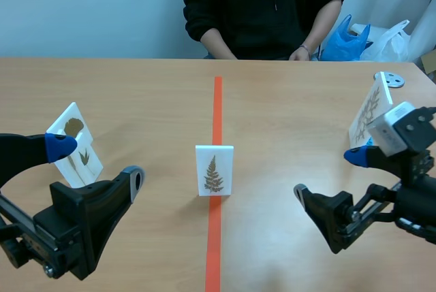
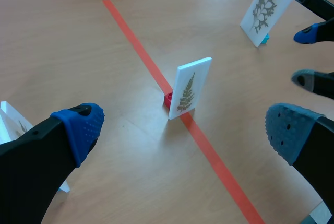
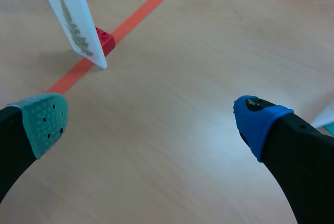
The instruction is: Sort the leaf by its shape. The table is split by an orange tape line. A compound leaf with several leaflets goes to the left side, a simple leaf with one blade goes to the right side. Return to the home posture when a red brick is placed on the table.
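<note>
- Fern card (image 1: pixel 214 170) (image 2: pixel 190 89) (image 3: pixel 73 15): white, stands upright right on the tape line (image 1: pixel 216 101), about mid-table (image 1: pixel 286 115); long axis vertical; printed face twd the robot; fern w/ many leaflets, stem at the foot, tip pointing up.
- Red brick (image 2: pixel 168 99) (image 3: pixel 104 40): small, on the line, touching the card's foot at its back.
- L gripper (image 1: pixel 97 163) (image 2: pixel 182 130): low at the near left; fingers spread wide, nothing between them; fern card ahead of it, well apart.
- R gripper (image 1: pixel 328 175) (image 3: pixel 151 121): low at the near right; fingers wide apart too, holding nothing; fern card ahead and off to its left side, not touching.
- L card (image 1: pixel 75 143): upright on the left side, just behind the L gripper's blue fingertip; two leaves on it, shapes hard to tell.
- R card (image 1: pixel 370 111) (image 2: pixel 266 7): upright on the right side, on a blue base (image 2: pixel 265 38); branching leaf, tip up.
- Metal disc (image 1: pixel 388 79) flat on the far right of the table.
- Person (image 1: pixel 262 6) in black sits across the table; blue and white bags (image 1: pixel 347 40) beside them.
</note>
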Motion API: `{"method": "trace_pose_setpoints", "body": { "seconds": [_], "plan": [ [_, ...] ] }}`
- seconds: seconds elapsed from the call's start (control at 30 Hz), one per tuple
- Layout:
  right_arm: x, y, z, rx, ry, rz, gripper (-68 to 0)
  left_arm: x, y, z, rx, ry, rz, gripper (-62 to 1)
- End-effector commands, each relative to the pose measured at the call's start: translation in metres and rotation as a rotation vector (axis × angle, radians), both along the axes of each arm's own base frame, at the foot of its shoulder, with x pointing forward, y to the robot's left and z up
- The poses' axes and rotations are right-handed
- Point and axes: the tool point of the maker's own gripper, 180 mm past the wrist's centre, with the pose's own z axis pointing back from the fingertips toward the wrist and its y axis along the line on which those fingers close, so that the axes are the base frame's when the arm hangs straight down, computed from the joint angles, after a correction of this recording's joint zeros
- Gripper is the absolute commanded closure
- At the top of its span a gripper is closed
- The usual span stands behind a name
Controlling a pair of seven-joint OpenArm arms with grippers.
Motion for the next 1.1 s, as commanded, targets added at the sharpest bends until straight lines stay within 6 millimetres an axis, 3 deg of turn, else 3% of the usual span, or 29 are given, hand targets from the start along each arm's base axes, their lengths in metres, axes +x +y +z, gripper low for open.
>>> {"method": "trace_pose_setpoints", "body": {
  "seconds": [0.0,0.2,0.47,0.77,1.07],
  "plan": [
    [0.015,0.002,0.012,0.01,-0.061,0.007,-67.9,0.0,-0.002,0.005,-0.017,-0.016,-0.008,-62.3],
    [0.038,0.025,-0.011,-0.009,-0.072,0.067,-67.9,0.0,-0.002,0.005,-0.017,-0.017,-0.008,-62.3],
    [0.059,0.08,-0.03,-0.012,-0.086,0.145,-67.9,0.001,-0.002,0.006,-0.019,-0.02,-0.007,-62.3],
    [0.057,0.138,-0.051,-0.042,-0.083,0.224,-67.9,0.001,-0.002,0.006,-0.02,-0.021,-0.007,-62.3],
    [0.049,0.154,-0.056,-0.072,-0.098,0.256,-44.7,0.001,-0.002,0.006,-0.02,-0.022,-0.007,-62.3]
  ]
}}
